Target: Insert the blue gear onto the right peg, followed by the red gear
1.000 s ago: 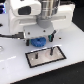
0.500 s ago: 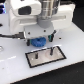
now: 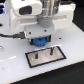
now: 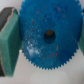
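Observation:
The blue gear (image 3: 41, 42) lies on the tabletop just behind the far edge of the grey black-bordered plate (image 3: 56, 56), with my gripper (image 3: 42, 38) shut on it. In the wrist view the blue gear (image 4: 49, 47) fills the picture, its centre hole dark, and a teal finger pad (image 4: 9, 42) presses on its toothed rim. The other pad shows only at the picture's edge. Two thin dark pins stand on the plate. The right peg (image 3: 50, 50) is beside the gear toward the exterior view's right, and the other pin (image 3: 36, 56) is nearer the camera. The red gear is out of view.
The white arm (image 3: 30, 12) fills the upper part of the exterior view. A dark cable (image 3: 7, 36) runs along the exterior view's left. The plate lies on a white tabletop (image 3: 15, 70).

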{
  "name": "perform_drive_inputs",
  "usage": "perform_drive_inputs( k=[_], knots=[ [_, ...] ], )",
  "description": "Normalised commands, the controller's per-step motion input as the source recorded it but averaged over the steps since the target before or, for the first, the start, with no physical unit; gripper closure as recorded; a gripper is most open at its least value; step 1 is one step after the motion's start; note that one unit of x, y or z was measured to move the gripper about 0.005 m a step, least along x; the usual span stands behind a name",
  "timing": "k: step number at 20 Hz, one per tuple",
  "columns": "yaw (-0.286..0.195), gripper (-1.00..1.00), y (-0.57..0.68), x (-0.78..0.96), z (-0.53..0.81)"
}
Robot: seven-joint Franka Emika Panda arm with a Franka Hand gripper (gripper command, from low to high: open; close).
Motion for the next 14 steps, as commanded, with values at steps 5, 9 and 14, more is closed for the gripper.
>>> perform_drive_inputs(
  k=[5,9,14],
  knots=[
    [0.000,1.00,0.08,0.25,0.43],
    [0.000,1.00,0.07,0.45,0.34],
    [0.000,1.00,0.05,0.53,0.37]
  ],
)
